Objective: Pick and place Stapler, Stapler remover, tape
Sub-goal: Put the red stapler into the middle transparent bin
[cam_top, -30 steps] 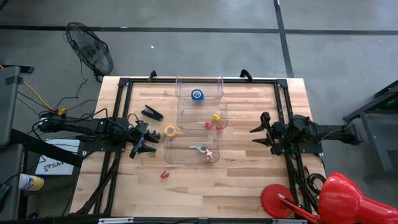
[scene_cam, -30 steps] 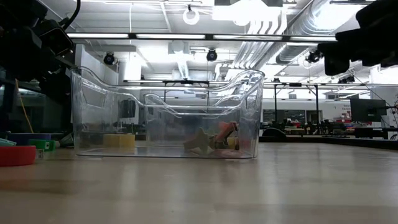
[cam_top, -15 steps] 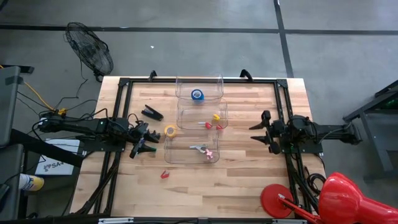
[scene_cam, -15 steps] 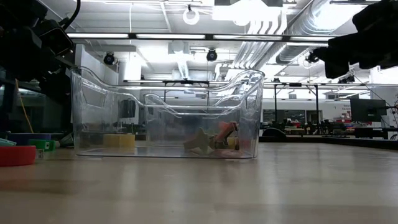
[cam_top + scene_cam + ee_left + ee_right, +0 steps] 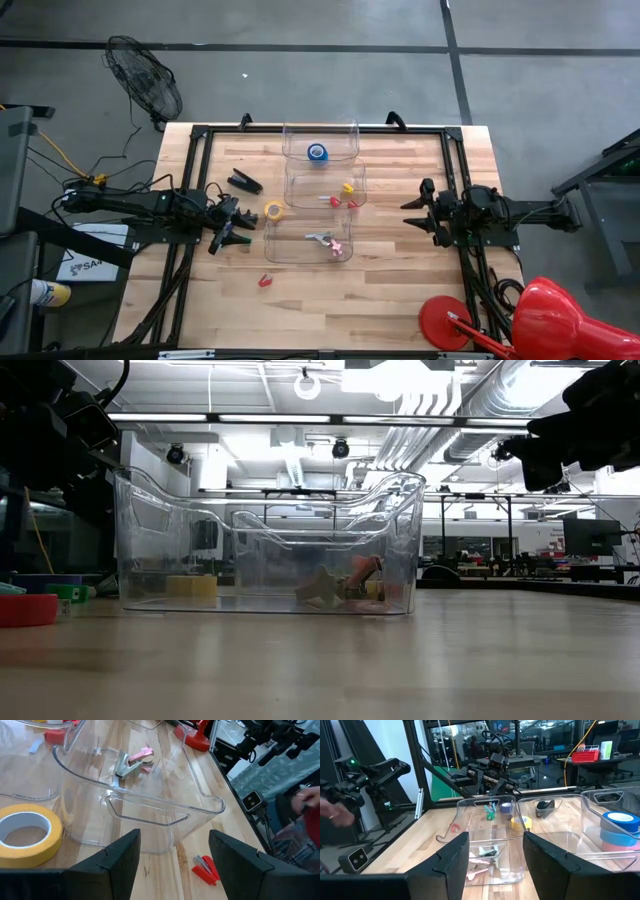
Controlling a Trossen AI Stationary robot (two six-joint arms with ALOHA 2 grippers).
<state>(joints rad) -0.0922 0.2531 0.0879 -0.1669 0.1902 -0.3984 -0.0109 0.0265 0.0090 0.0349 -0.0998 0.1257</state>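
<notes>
While both tools stand open and empty, left tool near yellow tape roll risks knocking the clear bin when reaching.

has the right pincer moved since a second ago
Yes, slightly. In the high view the right pincer has barely moved; in the low view it has shifted a little.
</notes>
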